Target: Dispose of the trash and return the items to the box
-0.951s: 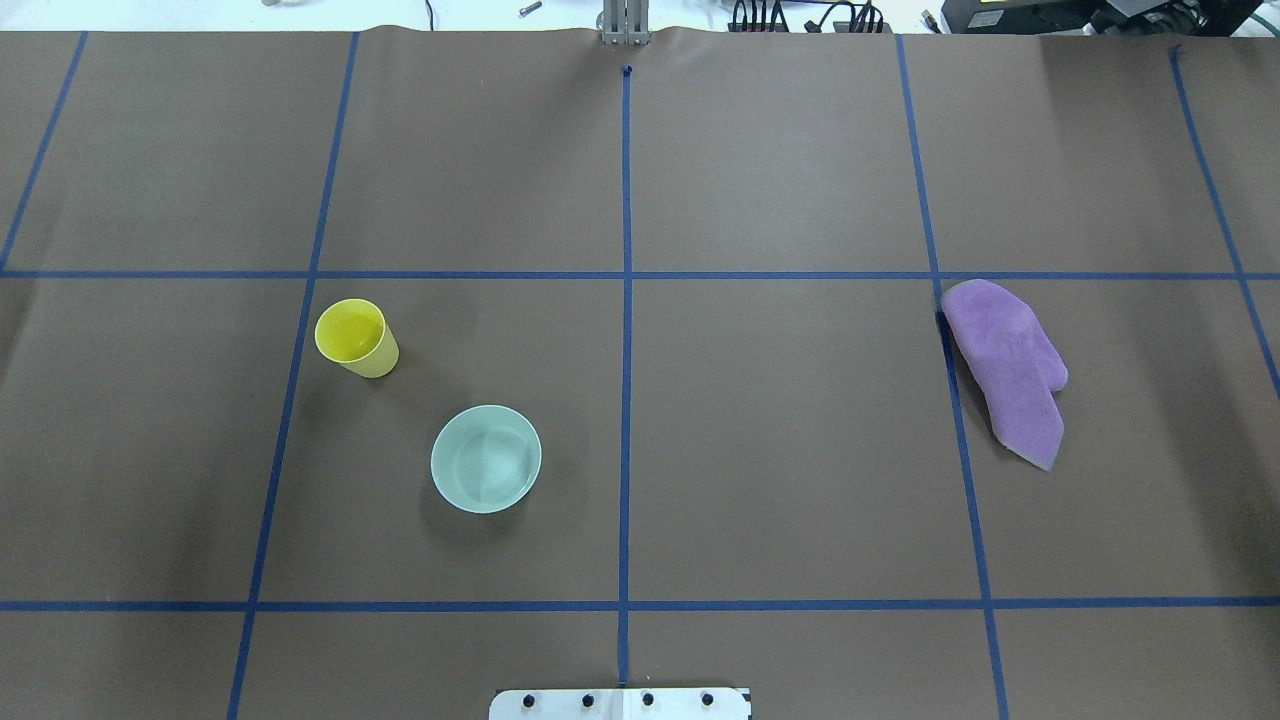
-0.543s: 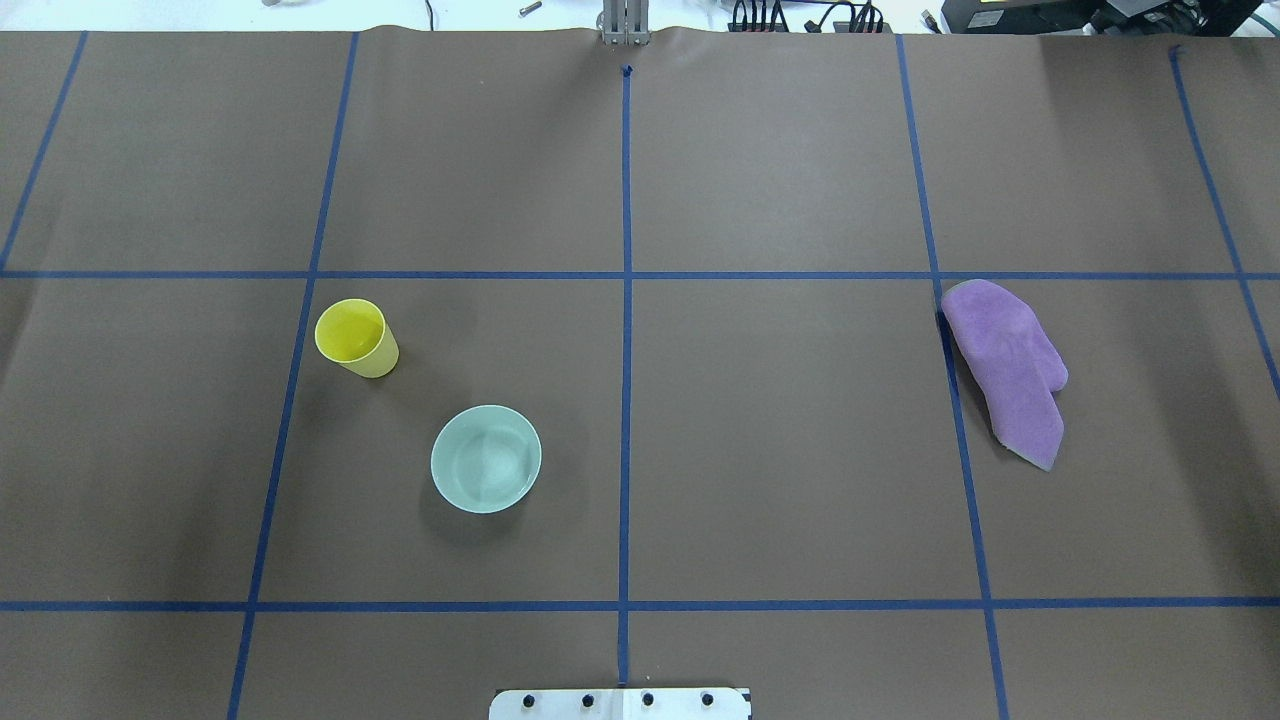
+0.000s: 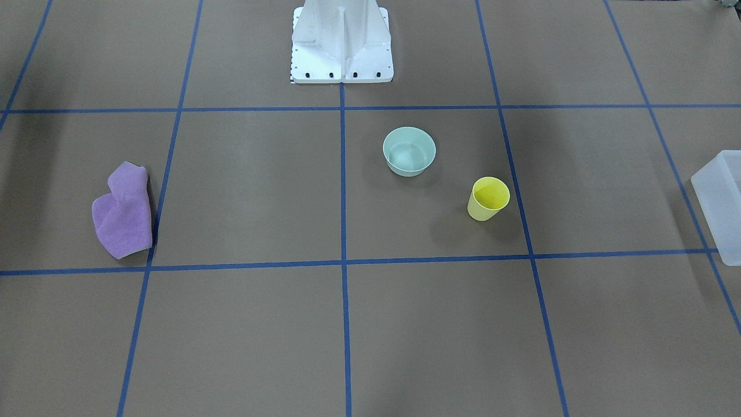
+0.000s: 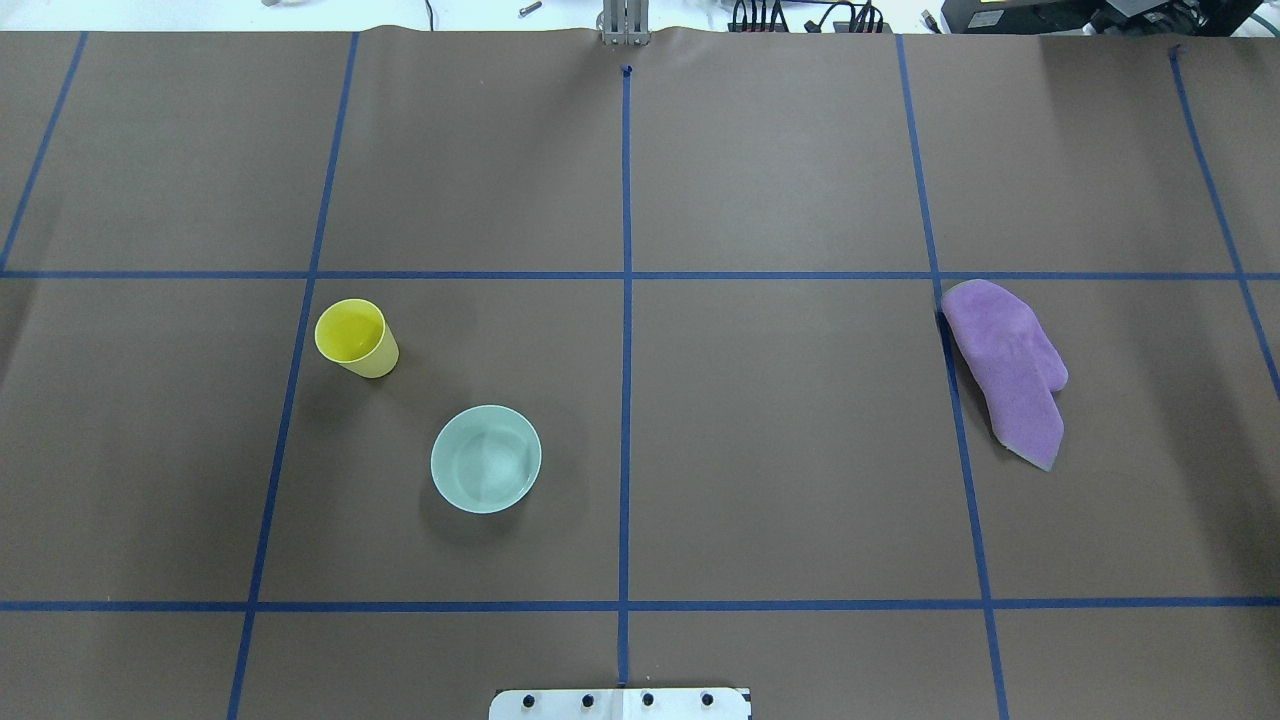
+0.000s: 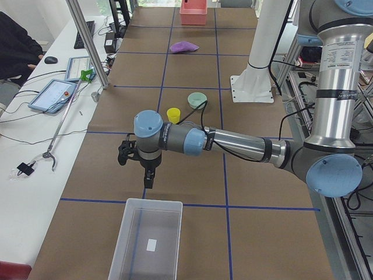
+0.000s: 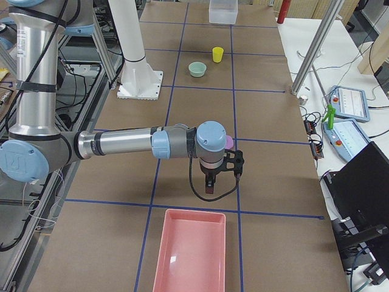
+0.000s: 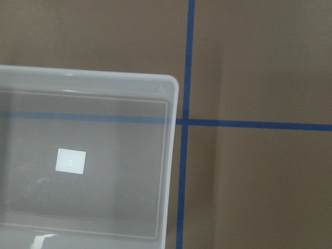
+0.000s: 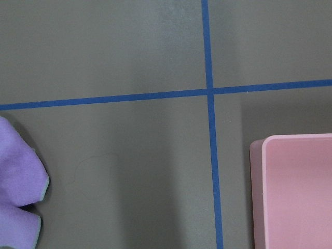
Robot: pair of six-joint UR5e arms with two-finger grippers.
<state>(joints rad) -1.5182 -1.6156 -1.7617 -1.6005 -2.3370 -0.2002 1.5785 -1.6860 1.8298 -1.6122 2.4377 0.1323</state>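
Cup, bowl: standing on table, awaiting box. Both jaws hovering clear, perhaps staging; open or closed, cannot tell.

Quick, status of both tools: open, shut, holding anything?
Left tool: cannot be told; seen only from the side, above the table near the box.
Right tool: cannot be told; seen only from the side.

A brown paper-covered table is gridded with blue tape lines, and a white bench beside it carries tablets.
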